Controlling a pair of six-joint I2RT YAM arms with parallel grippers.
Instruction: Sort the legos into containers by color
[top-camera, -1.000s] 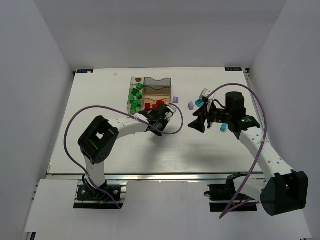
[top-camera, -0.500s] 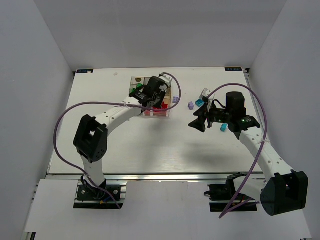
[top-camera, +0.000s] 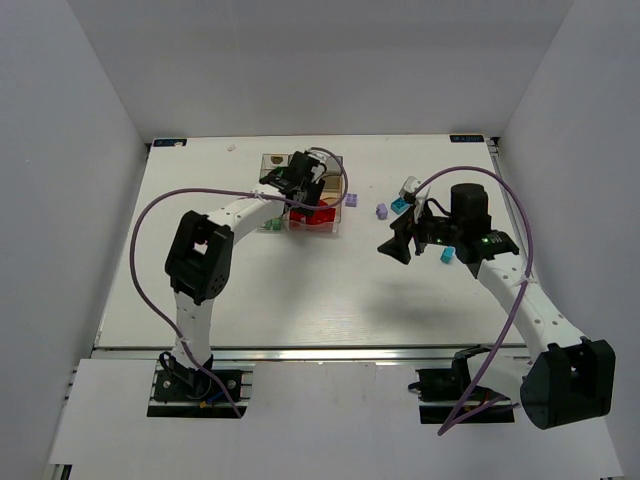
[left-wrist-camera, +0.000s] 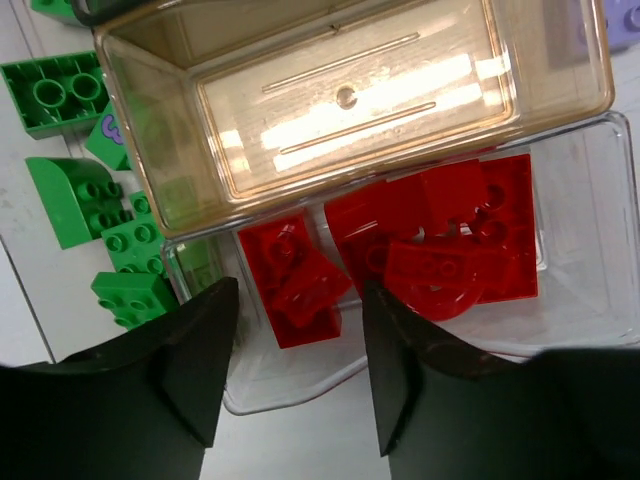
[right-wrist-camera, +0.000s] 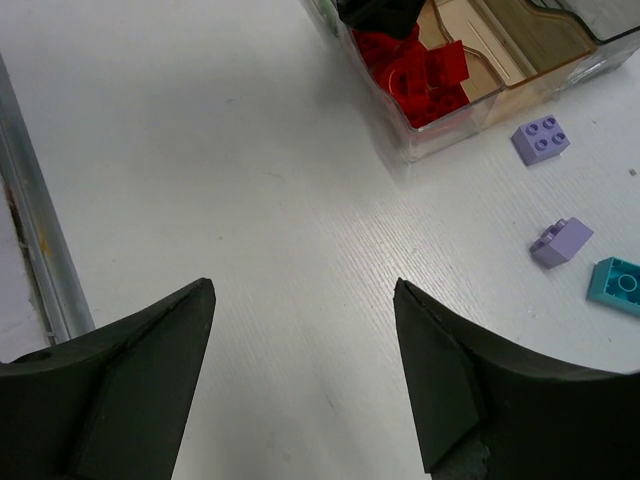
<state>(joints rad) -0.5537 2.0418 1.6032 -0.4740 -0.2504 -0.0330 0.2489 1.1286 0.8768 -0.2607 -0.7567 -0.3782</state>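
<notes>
My left gripper (left-wrist-camera: 298, 300) hangs open over the clear front compartment of the containers tray (left-wrist-camera: 150, 110), with nothing between its fingers. Several red legos (left-wrist-camera: 440, 250) lie piled in that compartment right below it. Green legos (left-wrist-camera: 95, 200) lie along the tray's left side. The brown-tinted compartment behind the red one holds nothing. In the top view the left gripper (top-camera: 300, 195) covers much of the tray (top-camera: 337, 222). My right gripper (right-wrist-camera: 302, 290) stands open above bare table, right of the tray (right-wrist-camera: 500, 60). Two lilac legos (right-wrist-camera: 540, 140) (right-wrist-camera: 560, 242) and a light blue one (right-wrist-camera: 615, 285) lie loose beyond it.
In the top view loose legos lie right of the tray: lilac ones (top-camera: 351, 200) (top-camera: 381, 211) and light blue ones (top-camera: 398, 205) (top-camera: 447, 255). The purple cables arc over both arms.
My left gripper swung from the table in front of the tray to over it, and its jaws went from shut to open. The right arm has stayed put.
</notes>
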